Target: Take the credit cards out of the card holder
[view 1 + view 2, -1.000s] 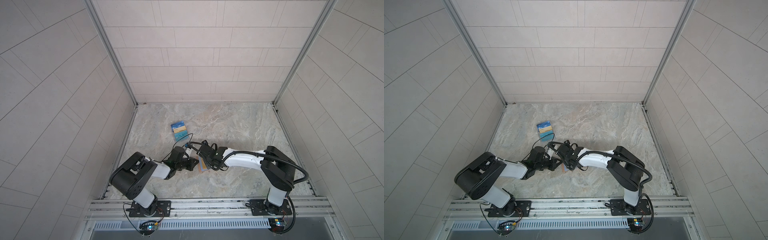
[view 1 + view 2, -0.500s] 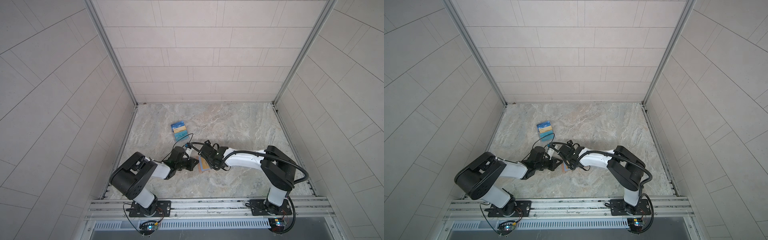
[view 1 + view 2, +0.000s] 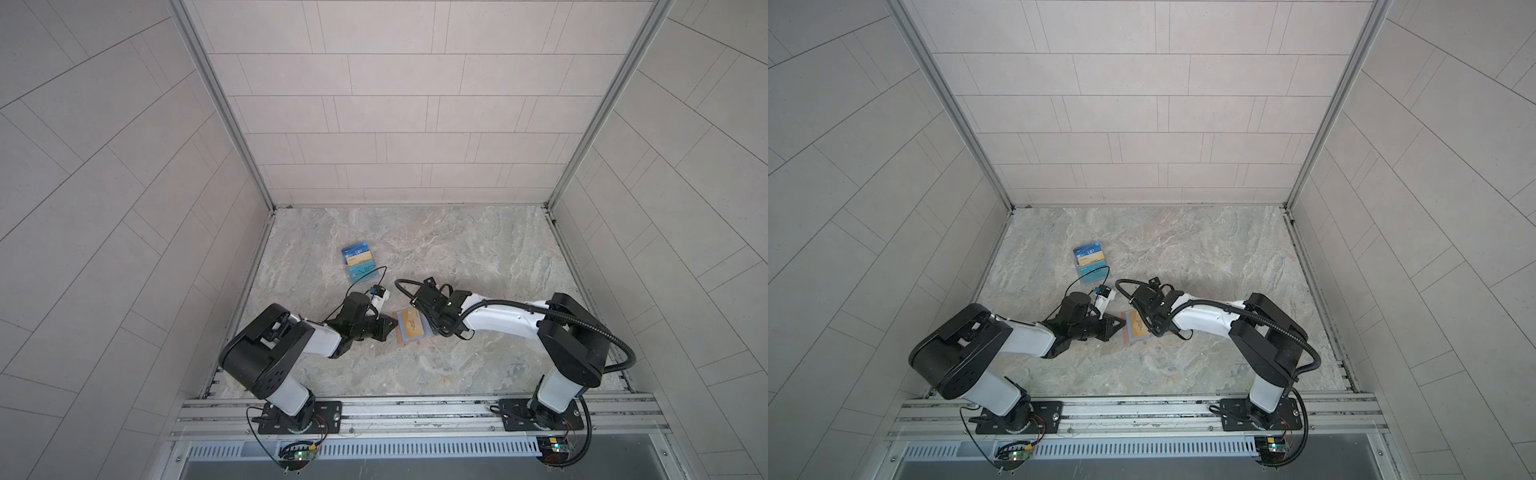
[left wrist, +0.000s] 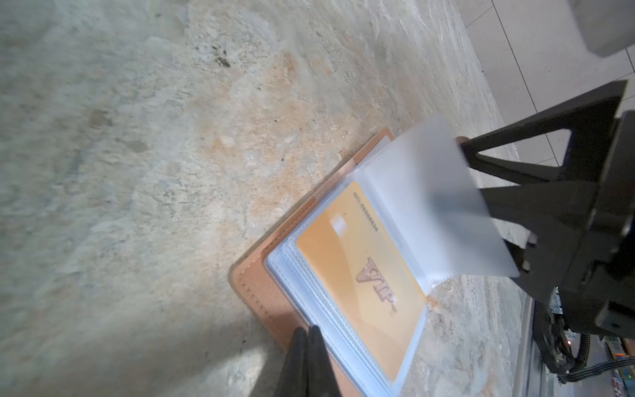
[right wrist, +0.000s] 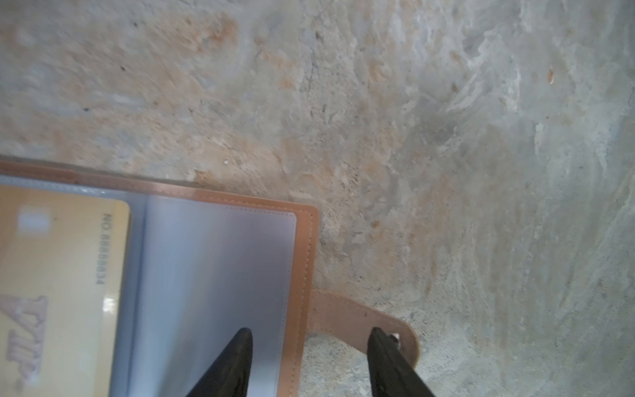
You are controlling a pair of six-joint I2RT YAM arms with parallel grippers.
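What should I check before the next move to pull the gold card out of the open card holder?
1. card holder lies open: ok.
2. gold card visible in its sleeve: ok.
3. left gripper shut at the holder's edge: ok; whether it pins the holder, cannot tell.
4. right gripper open: ok.
5. loose sleeve lying flat: not ok, it stands up.
6. Any other card inside: cannot tell.

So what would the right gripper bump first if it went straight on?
Probably the card holder, its leather edge by the snap tab; the open right gripper straddles that edge. Depth is unclear.
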